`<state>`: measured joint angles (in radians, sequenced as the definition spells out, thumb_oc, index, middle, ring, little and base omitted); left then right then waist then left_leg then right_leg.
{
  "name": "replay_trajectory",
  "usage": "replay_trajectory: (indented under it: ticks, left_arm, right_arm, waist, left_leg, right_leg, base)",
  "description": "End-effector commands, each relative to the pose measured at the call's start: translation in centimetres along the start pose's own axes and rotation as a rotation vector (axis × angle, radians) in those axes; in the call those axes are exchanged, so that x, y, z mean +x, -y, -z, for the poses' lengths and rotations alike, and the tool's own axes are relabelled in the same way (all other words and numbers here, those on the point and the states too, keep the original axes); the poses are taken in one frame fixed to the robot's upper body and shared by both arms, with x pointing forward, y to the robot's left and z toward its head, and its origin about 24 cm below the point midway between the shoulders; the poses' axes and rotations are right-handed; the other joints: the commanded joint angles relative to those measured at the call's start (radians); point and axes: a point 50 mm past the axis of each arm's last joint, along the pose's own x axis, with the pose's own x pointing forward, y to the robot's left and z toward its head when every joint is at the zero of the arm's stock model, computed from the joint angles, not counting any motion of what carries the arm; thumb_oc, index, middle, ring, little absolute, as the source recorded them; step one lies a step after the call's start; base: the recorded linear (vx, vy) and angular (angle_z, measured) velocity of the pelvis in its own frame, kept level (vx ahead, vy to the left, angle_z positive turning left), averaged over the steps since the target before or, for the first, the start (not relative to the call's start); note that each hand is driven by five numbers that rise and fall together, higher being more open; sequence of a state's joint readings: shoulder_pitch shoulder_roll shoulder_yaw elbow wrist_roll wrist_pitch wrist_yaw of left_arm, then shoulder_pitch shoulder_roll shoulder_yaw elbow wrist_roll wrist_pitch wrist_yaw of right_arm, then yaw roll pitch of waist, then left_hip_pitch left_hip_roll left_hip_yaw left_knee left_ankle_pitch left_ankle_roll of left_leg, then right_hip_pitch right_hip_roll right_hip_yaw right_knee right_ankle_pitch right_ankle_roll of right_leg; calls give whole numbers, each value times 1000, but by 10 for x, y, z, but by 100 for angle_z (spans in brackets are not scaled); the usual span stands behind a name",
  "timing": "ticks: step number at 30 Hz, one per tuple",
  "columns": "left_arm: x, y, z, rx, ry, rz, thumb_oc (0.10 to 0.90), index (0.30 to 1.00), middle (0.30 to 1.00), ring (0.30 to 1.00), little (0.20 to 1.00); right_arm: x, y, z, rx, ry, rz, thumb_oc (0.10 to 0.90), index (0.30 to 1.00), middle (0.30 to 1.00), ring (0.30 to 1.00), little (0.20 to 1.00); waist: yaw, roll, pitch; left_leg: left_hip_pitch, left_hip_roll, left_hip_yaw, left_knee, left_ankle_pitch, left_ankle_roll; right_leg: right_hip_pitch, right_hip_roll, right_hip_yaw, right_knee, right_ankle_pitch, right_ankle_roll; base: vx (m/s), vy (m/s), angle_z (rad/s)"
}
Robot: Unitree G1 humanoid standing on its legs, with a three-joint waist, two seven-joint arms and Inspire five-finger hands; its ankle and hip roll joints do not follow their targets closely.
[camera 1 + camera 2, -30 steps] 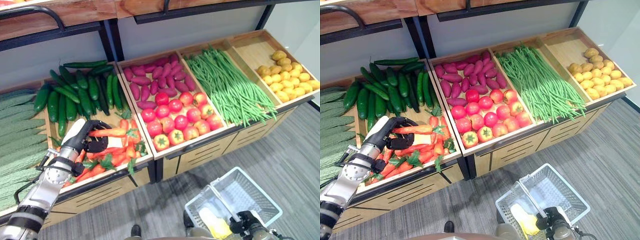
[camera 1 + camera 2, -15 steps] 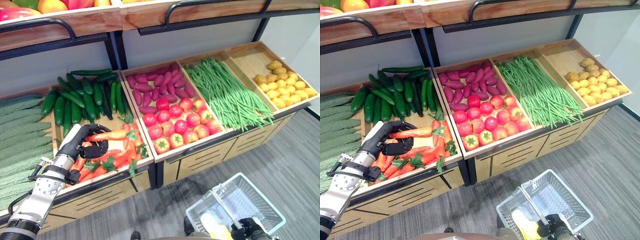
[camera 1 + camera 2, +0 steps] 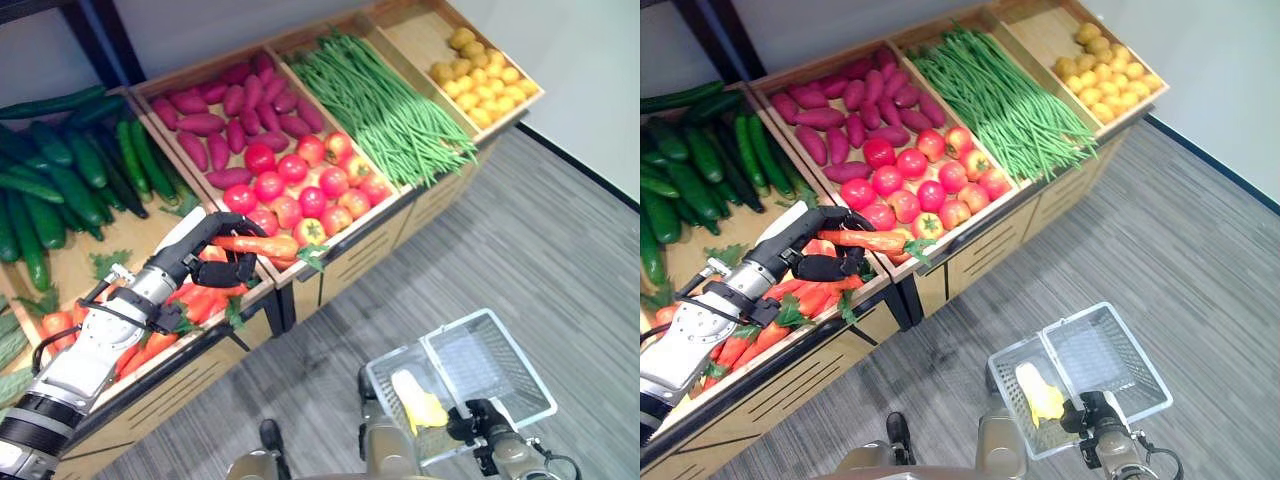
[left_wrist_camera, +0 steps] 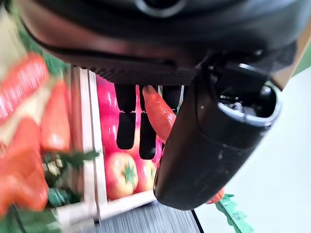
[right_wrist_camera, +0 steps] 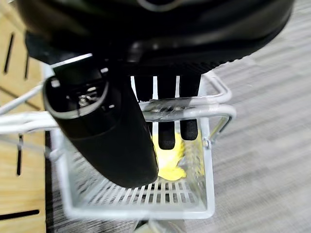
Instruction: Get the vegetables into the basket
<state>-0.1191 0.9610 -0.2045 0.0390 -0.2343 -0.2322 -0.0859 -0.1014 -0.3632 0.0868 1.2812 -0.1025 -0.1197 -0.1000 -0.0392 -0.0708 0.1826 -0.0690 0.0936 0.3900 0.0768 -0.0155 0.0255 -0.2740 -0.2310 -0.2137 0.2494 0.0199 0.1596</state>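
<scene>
My left hand (image 3: 196,262) is shut on an orange carrot (image 3: 256,244) with a green top. It holds it level above the front right corner of the carrot crate (image 3: 205,300), beside the tomatoes (image 3: 300,195). In the left wrist view the carrot (image 4: 156,110) lies between the thumb (image 4: 204,141) and the curled fingers. Low on the right, my right hand (image 3: 478,428) grips the handle (image 5: 187,112) of a light grey plastic basket (image 3: 495,365) over the floor. A yellow vegetable (image 3: 416,402) lies inside the basket.
A sloping wooden stand holds crates of cucumbers (image 3: 70,180), purple sweet potatoes (image 3: 225,105), green beans (image 3: 385,100) and small yellow produce (image 3: 480,70). Grey carpet (image 3: 540,250) stretches between the stand's front and the basket.
The view has swung to the right and down. The left hand has carried the carrot from above the carrot pile to the crate's front right corner, closer to the basket.
</scene>
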Motion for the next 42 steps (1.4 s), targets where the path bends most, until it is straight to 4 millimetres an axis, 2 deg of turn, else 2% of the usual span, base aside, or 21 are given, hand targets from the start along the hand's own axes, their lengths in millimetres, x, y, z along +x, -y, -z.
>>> replay_trajectory:
  ticks: [1,4,7,11,12,13,15,16,17,18,19,21,24,28,30,35,37,38,40,41,42]
  left_arm:
    - [1,-44,-43,48,228,-167,400,300,300,300,300]
    - [-5,-45,-41,53,214,-167,400,300,300,300,300]
    - [0,-36,-41,17,229,-152,400,300,300,300,300]
    - [8,-29,-42,-20,246,-146,400,300,300,300,300]
    - [12,-22,-40,-47,241,-133,400,300,300,300,300]
    - [17,-18,-39,-58,240,-119,400,300,300,300,300]
    - [18,-16,-38,-65,236,-119,400,300,300,300,300]
    - [19,-10,-35,-83,233,-117,400,300,300,300,300]
    - [16,-4,-30,-89,213,-115,400,300,300,300,300]
    - [16,-4,-30,-89,213,-115,400,300,300,300,300]
    - [11,-4,-25,-74,191,-125,400,300,300,300,300]
    - [8,-5,-24,-63,191,-134,400,300,300,300,300]
    - [5,-8,-24,-66,189,-129,400,300,300,300,300]
    - [5,-6,-24,-67,189,-104,400,300,300,300,300]
    - [4,-9,-27,-59,203,-93,400,300,300,300,300]
    - [2,-10,-26,-44,195,-84,400,300,300,300,300]
    - [-1,-10,-25,-40,190,-78,400,300,300,300,300]
    - [-1,-10,-25,-40,190,-79,400,300,300,300,300]
    - [0,-10,-24,-37,186,-75,400,300,300,300,300]
    - [0,-10,-23,-38,184,-73,400,300,300,300,300]
    - [-2,-10,-22,-37,178,-75,400,300,300,300,300]
  right_arm:
    - [-3,31,13,-42,2,72,400,300,300,300,300]
    - [-4,29,18,-32,-7,69,400,300,300,300,300]
    - [-10,33,35,-19,-46,78,400,300,300,300,300]
    - [-13,46,44,-9,-68,126,400,300,300,300,300]
    - [-15,55,48,-9,-74,153,400,300,300,300,300]
    - [-15,63,48,-19,-73,171,400,300,300,300,300]
    - [-15,66,45,-24,-65,177,400,300,300,300,300]
    - [-12,81,30,-41,-24,214,400,300,300,300,300]
    - [-9,90,18,-53,5,235,400,300,300,300,300]
    - [-9,90,18,-53,5,235,400,300,300,300,300]
    - [-7,92,8,-78,30,235,400,300,300,300,300]
    - [-5,94,0,-111,50,232,400,300,300,300,300]
    - [-5,88,2,-134,46,202,400,300,300,300,300]
    - [-4,81,2,-131,44,179,400,300,300,300,300]
    - [-1,70,-9,-132,71,152,400,300,300,300,300]
    - [0,62,-7,-116,71,133,400,300,300,300,300]
    - [0,61,-11,-111,87,137,400,300,300,300,300]
    - [0,61,-12,-111,87,137,400,300,300,300,300]
    - [1,63,-18,-110,106,145,400,300,300,300,300]
    - [2,64,-21,-104,114,152,400,300,300,300,300]
    - [2,64,-26,-100,132,157,400,300,300,300,300]
  waist:
    - [24,38,-94]
    - [35,30,-110]
    - [-16,45,-120]
    - [-37,65,-111]
    - [-46,76,-103]
    - [-47,73,-93]
    - [-43,71,-84]
    - [-11,67,-62]
    - [25,67,-57]
    - [24,67,-60]
    - [47,72,-61]
    - [80,83,-61]
    - [78,90,-71]
    - [71,77,-88]
    - [69,57,-103]
    - [66,43,-109]
    - [55,31,-97]
    - [58,31,-98]
    - [65,36,-88]
    - [74,42,-83]
    - [89,52,-78]
  left_leg:
    - [-33,-9,-61,-14,-23,-30]
    - [8,-21,-30,-20,-53,-40]
    - [46,7,-11,-56,-12,-76]
    - [35,44,10,-64,46,-99]
    - [25,68,1,-50,64,-118]
    - [3,91,-22,28,60,-134]
    - [-13,101,-55,79,56,-140]
    - [-38,65,-231,107,73,-146]
    - [-67,-13,-418,46,37,-132]
    - [-70,-14,-419,43,41,-131]
    - [-99,-47,-579,7,59,-129]
    - [-129,-104,-710,-3,78,-129]
    - [-100,-101,-672,-17,62,-114]
    - [-74,-115,-635,-27,41,-92]
    - [-53,-125,-557,-42,14,-58]
    - [-42,-135,-513,-37,-8,-40]
    - [-33,-145,-463,-41,-16,-27]
    - [-34,-145,-460,-41,-16,-27]
    - [-40,-135,-433,-48,-9,-24]
    - [-44,-126,-423,-46,-6,-23]
    - [-48,-111,-405,-41,-7,-23]
  right_leg:
    - [167,-12,56,-41,15,22]
    - [222,-8,23,-116,-19,29]
    - [245,38,25,-190,-41,5]
    - [229,72,32,-200,-37,-26]
    - [232,96,39,-201,-48,-46]
    - [250,113,48,-218,-52,-64]
    - [257,122,58,-222,-53,-74]
    - [255,134,99,-217,-54,-84]
    - [248,139,149,-212,-57,-79]
    - [245,138,148,-213,-54,-79]
    - [234,155,217,-211,-52,-72]
    - [222,172,275,-199,-52,-65]
    - [226,167,302,-178,-76,-55]
    - [232,138,316,-188,-65,-38]
    - [206,99,361,-214,-28,0]
    - [190,78,387,-224,-1,21]
    - [143,57,406,-229,90,55]
    - [142,58,409,-230,92,55]
    - [124,55,385,-223,94,55]
    - [121,54,344,-195,73,49]
    - [129,39,261,-157,44,34]
  base:
    - [-86,68,-94]
    - [117,-53,-117]
    - [97,-247,-60]
    - [-19,-279,-16]
    - [35,-417,-11]
    - [37,-347,5]
    - [21,-175,-6]
    - [67,-117,-18]
    - [57,-50,-25]
    - [114,18,-69]
    - [88,47,-127]
    - [103,78,-136]
    - [102,169,-115]
    - [94,172,-31]
    - [41,326,-60]
    - [0,166,-51]
    - [-77,166,-33]
    - [-85,52,-45]
    - [-92,38,-65]
    - [-122,13,-45]
    - [-112,13,-41]
